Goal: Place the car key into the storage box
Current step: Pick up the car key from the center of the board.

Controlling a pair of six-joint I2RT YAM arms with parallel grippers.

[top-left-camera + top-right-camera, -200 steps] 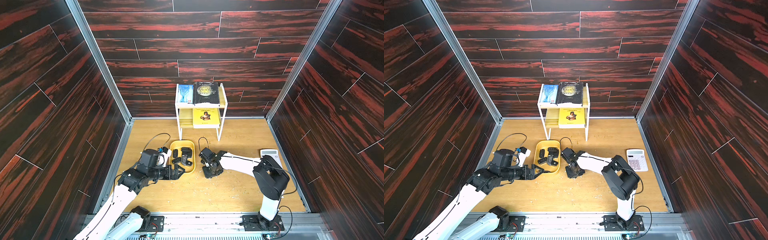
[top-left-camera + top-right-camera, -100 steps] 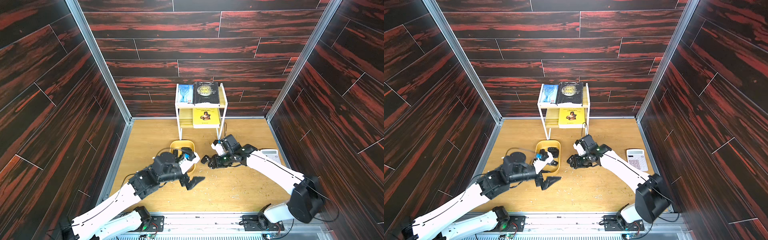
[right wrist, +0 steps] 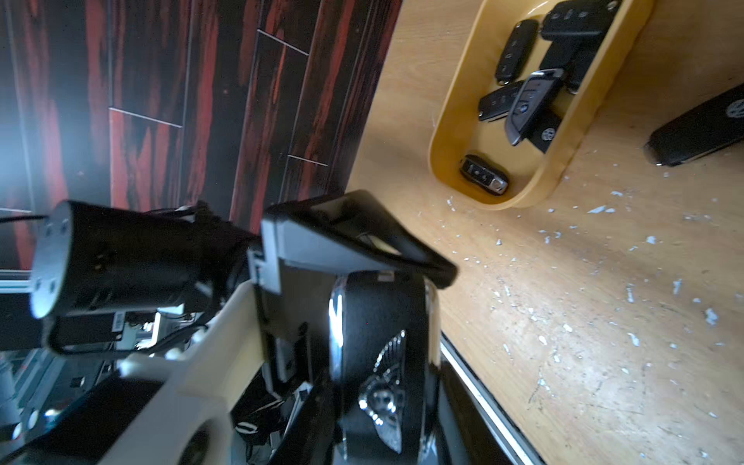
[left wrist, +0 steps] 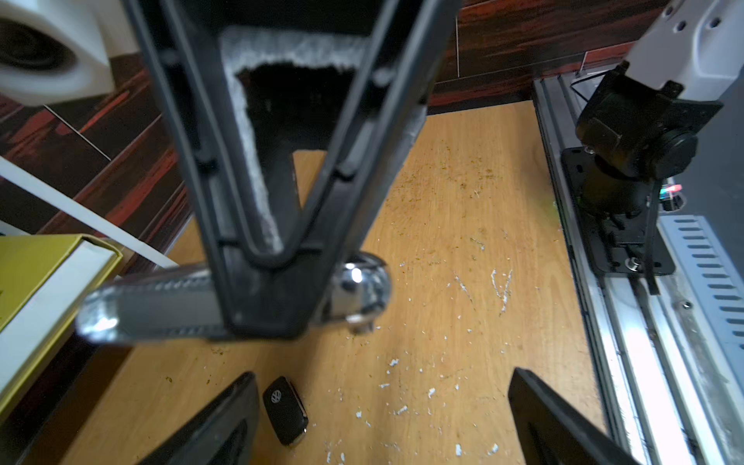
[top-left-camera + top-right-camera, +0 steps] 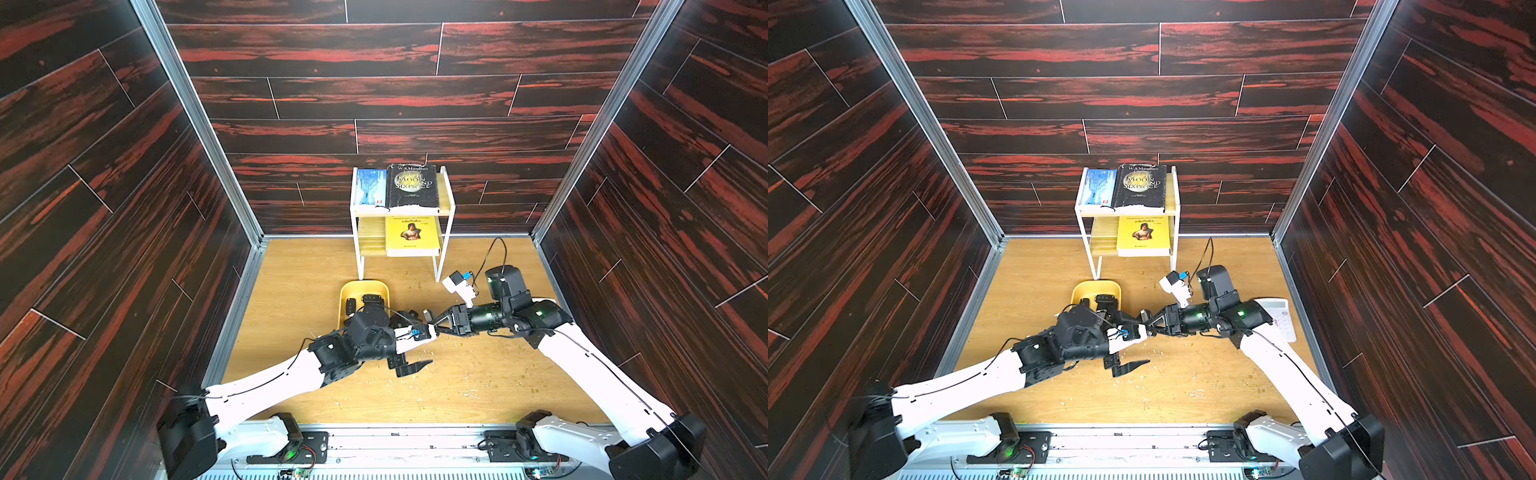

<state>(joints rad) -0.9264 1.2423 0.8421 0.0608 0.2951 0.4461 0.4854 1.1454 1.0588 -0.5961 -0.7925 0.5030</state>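
Dark red-streaked walls enclose a flecked wooden table (image 5: 478, 374) with one shelf (image 5: 355, 232) holding three books (image 5: 411, 187). The right gripper (image 5: 434, 323) pinches a chrome-edged key (image 3: 382, 362) above the table beside the tray (image 3: 443, 157), near the wide-spread left gripper (image 4: 384, 378). A second key (image 4: 285, 410) lies outside the tray, and at least six fobs (image 3: 516, 52) overlap inside it, the exact count unclear.

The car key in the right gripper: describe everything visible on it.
The car key is a rounded, glossy black fob with a chrome band round its edge and a silver winged emblem on its face. The right gripper clamps it across the middle, holding it in the air above the wooden table, outside the yellow storage box.
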